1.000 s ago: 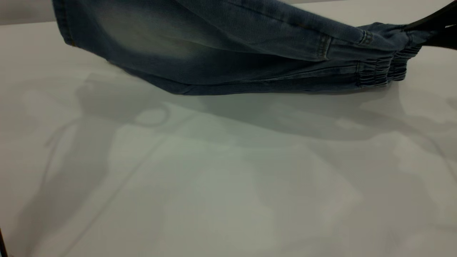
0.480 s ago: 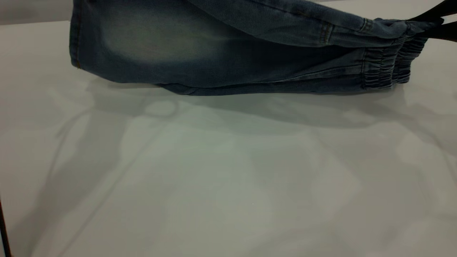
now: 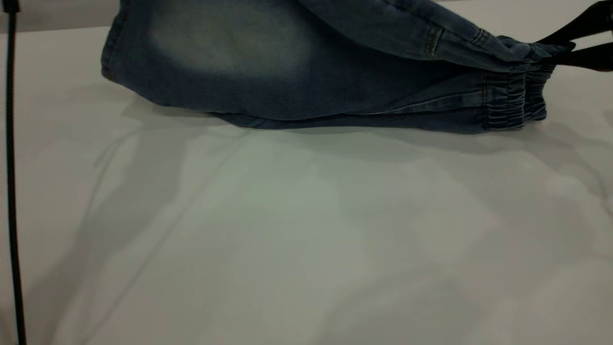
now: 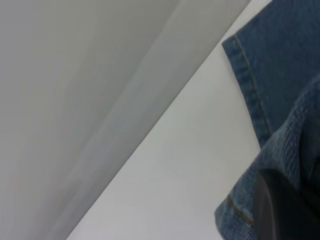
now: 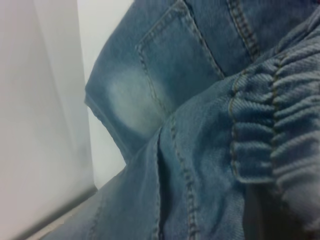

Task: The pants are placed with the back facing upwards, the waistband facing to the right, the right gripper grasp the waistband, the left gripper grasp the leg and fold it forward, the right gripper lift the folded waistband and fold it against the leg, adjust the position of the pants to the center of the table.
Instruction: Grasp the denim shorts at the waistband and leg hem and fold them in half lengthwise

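Note:
The pants (image 3: pixel 287 72), blue washed denim, stretch across the far part of the table (image 3: pixel 306 230), folded lengthwise, with a pale faded patch on the upper layer. The ruched waistband (image 3: pixel 510 100) is at the right end. My right gripper (image 3: pixel 562 48) is shut on the waistband's upper edge, and its wrist view shows the gathered band (image 5: pixel 280 125) and a back pocket (image 5: pixel 165 65). My left gripper (image 4: pixel 287 200) is above the exterior view's top edge. It is shut on the leg (image 4: pixel 240 215) at its hem, with denim wrapped over one dark finger (image 4: pixel 275 215).
A thin black cable (image 3: pixel 12 191) hangs down the left edge of the exterior view. The white table reaches far out in front of the pants, crossed by soft shadows. A pale wall (image 4: pixel 75 100) rises behind the table edge.
The leg end of the pants has shifted right and sunk closer to the table. The waistband end has dropped slightly. The black cable has come into view at the left.

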You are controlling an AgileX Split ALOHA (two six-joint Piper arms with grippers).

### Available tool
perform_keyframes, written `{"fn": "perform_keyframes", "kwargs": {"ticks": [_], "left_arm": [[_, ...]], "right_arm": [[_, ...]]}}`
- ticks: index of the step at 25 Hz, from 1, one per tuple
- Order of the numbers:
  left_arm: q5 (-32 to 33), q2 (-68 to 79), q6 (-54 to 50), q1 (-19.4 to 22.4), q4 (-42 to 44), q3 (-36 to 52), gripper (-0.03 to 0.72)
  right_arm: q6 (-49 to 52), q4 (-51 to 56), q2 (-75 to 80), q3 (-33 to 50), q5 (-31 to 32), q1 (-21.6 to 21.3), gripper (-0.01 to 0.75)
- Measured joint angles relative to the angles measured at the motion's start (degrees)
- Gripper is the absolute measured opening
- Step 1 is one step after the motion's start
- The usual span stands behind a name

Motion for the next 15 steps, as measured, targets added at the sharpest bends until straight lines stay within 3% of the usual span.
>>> {"fn": "perform_keyframes", "kwargs": {"ticks": [15], "left_arm": [[-0.2,4.1,0.1,0.0,-0.1,-2.5,0.020]], "right_arm": [[2.0,0.0,1.2,-2.3,-2.3,0.0,0.051]]}}
